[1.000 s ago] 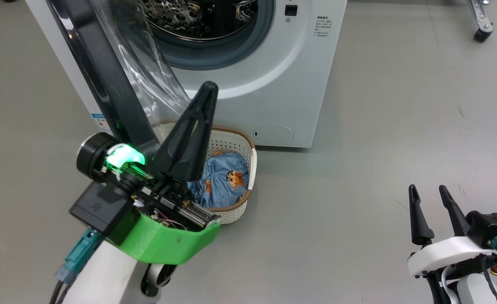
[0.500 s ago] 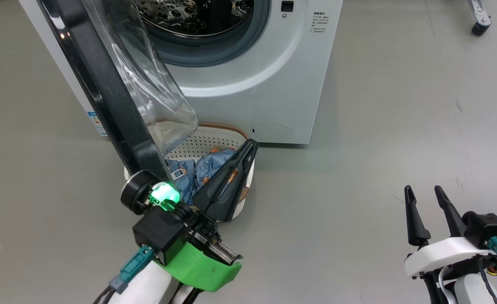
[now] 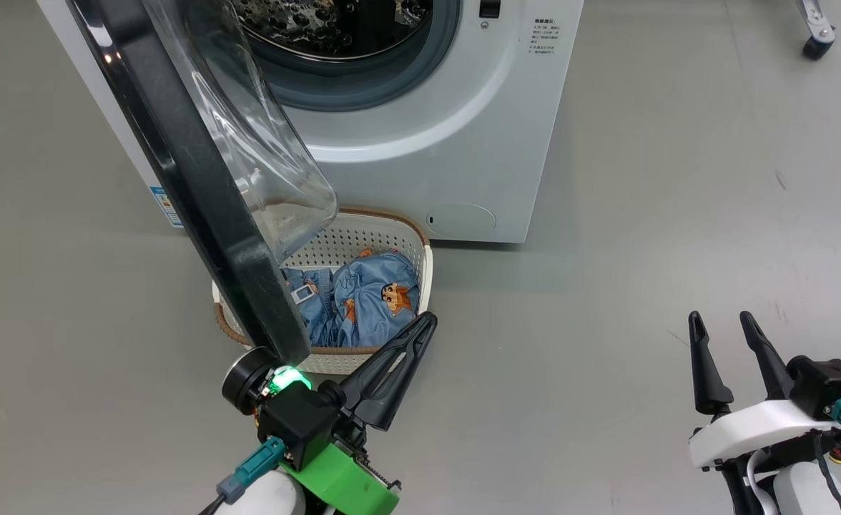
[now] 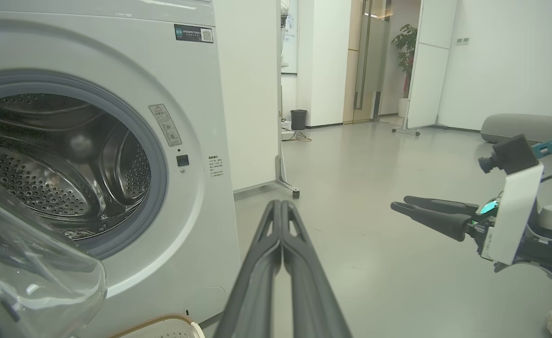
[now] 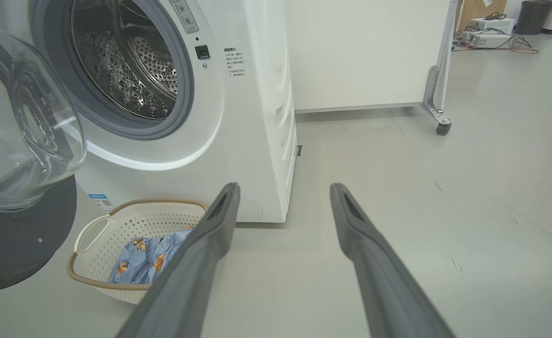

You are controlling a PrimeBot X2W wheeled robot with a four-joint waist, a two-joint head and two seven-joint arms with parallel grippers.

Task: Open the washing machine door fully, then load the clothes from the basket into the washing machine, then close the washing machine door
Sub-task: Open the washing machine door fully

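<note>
I see the washing machine door [image 3: 199, 179] standing open, swung out on the left side of the washing machine [image 3: 428, 143]. Its black rim runs slantwise down my head view and its glass bowl [image 3: 263, 157] bulges towards the opening. The steel drum [image 3: 320, 28] behind the grey gasket looks bare as far as I can see into it.

The basket [image 3: 392, 239] sits on the grey floor [image 3: 606, 250] right in front of the machine, its far rim close under the round service flap [image 3: 463, 220]. From the head camera the door's lower edge covers the basket's left part. The clothes [image 3: 363, 300] lie bunched inside the basket, light blue with the cartoon figures showing, none of them lifted.

My left tool [image 3: 426, 323] has its fingers pressed together on nothing. It hangs just beside the basket's near rim, tips pointing towards the machine, with a green light [image 3: 284, 377] glowing on its wrist. My right tool [image 3: 719, 316] is spread and empty, over bare floor well apart from the basket and the machine. From its wrist camera, one finger overlaps the basket's near corner.
</note>
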